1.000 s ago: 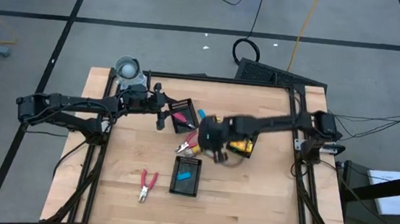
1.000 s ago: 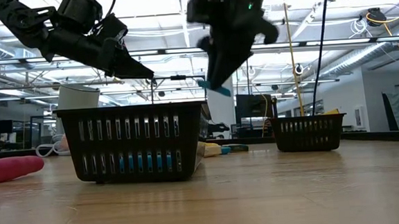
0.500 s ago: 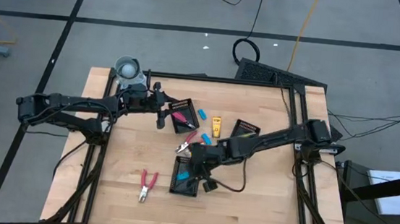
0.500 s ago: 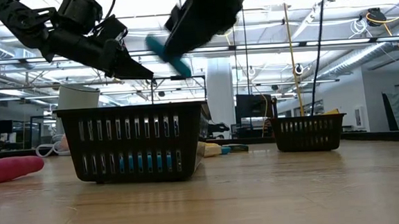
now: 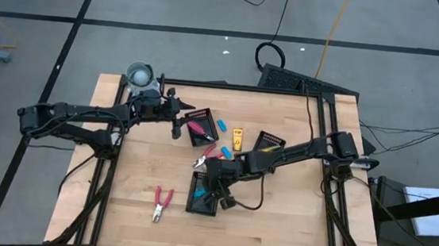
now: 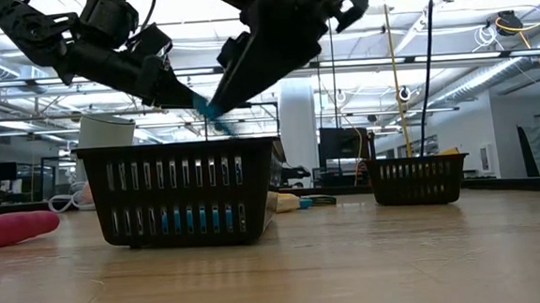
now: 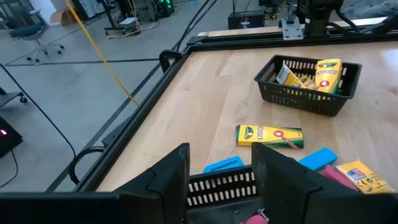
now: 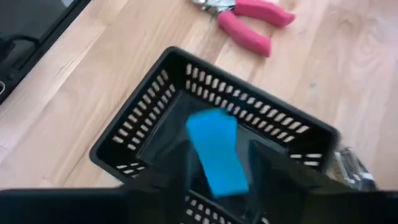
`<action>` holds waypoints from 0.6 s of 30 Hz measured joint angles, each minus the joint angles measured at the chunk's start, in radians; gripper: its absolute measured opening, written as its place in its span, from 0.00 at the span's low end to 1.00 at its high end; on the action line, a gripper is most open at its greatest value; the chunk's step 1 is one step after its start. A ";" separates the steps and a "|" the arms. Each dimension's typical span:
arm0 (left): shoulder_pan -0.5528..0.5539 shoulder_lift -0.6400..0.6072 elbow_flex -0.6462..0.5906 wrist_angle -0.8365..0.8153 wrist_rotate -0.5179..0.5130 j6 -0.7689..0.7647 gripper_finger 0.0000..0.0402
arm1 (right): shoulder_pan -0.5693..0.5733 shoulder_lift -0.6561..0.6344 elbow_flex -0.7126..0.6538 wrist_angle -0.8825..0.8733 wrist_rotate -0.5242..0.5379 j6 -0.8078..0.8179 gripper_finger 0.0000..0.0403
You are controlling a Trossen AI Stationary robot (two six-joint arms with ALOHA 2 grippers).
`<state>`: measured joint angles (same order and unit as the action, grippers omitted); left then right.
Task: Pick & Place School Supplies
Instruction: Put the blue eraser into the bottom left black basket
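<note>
Now the right gripper (image 5: 212, 188) hangs just over the black tray (image 5: 203, 205), its jaws parted around a light-blue piece (image 8: 216, 152) that seems let go to drop inside, while the left gripper (image 5: 178, 120) waits open above another tray (image 5: 200, 134).

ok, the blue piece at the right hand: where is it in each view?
High: blue piece at the left edge of the front black basket, beside the right hand.
Low: just above that basket's rim, under the arm.
Left wrist: not in view.
Right wrist: centre, between the hand's fingers, over the basket's inside.
Shared landmark: the front black basket.
</note>
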<state>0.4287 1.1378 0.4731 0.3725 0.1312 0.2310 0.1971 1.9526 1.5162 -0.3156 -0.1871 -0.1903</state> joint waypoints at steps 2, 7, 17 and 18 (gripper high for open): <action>0.000 0.000 0.000 0.000 0.000 0.000 0.44 | -0.008 -0.003 0.000 0.005 0.000 0.012 0.48; 0.000 0.000 0.000 0.000 0.001 0.000 0.44 | -0.015 -0.003 0.000 -0.002 0.001 0.020 0.62; 0.000 0.000 0.000 -0.001 0.000 0.004 0.44 | -0.058 -0.016 0.000 -0.129 0.127 -0.010 0.58; 0.000 0.000 0.000 -0.001 0.000 0.004 0.44 | -0.073 -0.016 0.000 -0.148 0.146 -0.018 0.58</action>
<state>0.4290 1.1378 0.4732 0.3718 0.1310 0.2348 0.1237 1.9362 1.5162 -0.4634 -0.0409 -0.2080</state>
